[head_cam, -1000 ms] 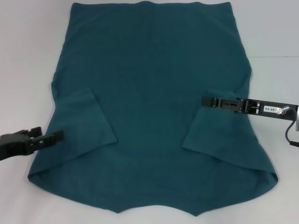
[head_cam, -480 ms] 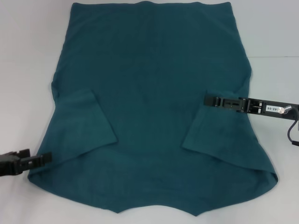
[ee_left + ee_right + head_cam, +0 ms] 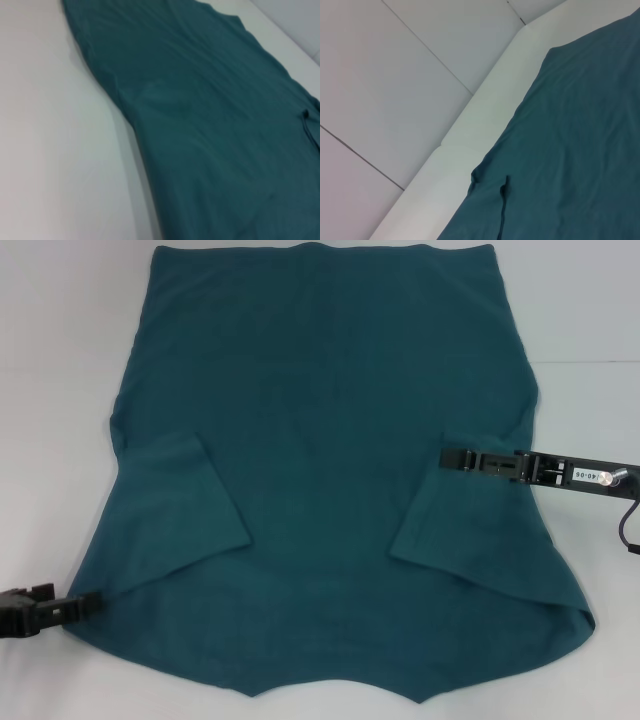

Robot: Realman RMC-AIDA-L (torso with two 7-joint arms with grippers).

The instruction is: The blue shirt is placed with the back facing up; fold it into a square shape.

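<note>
The black left gripper [image 3: 85, 604] had dropped toward the worktop's near-left corner, its opening indiscernible, reaching the dark teal-blue fabric T-shirt [image 3: 320, 440], whose length ran near-to-far.

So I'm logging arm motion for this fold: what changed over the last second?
The left end effector moved back toward the robot along the blue shirt's left edge, reaching its near left corner. The right end effector edged slightly outward at the folded right sleeve. The shirt itself lies unchanged.

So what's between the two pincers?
In the head view, only the blue shirt lies between the left pincer and the right pincer, both sleeves folded inward.
</note>
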